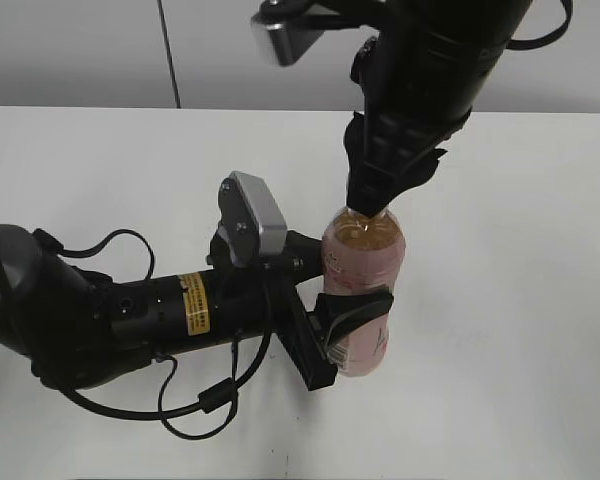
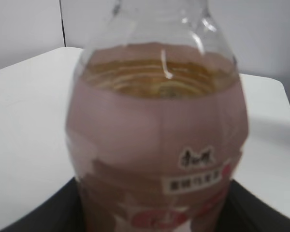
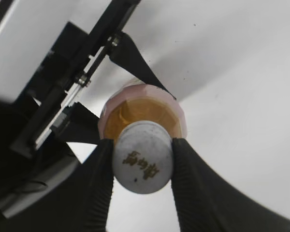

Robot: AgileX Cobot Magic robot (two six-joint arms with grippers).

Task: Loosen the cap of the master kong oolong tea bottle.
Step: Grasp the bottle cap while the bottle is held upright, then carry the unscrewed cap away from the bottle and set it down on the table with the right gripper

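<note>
Overhead, right gripper (image 3: 143, 162) pinches cap (image 3: 142, 163); left gripper (image 1: 352, 322) clamps bottle (image 1: 365, 290).

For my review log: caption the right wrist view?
Right gripper pinching the cap of the upright bottle.

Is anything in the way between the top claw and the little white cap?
Nothing visible. The right gripper already has its fingers on both sides of the cap, touching it, while the left gripper holds the bottle.
</note>
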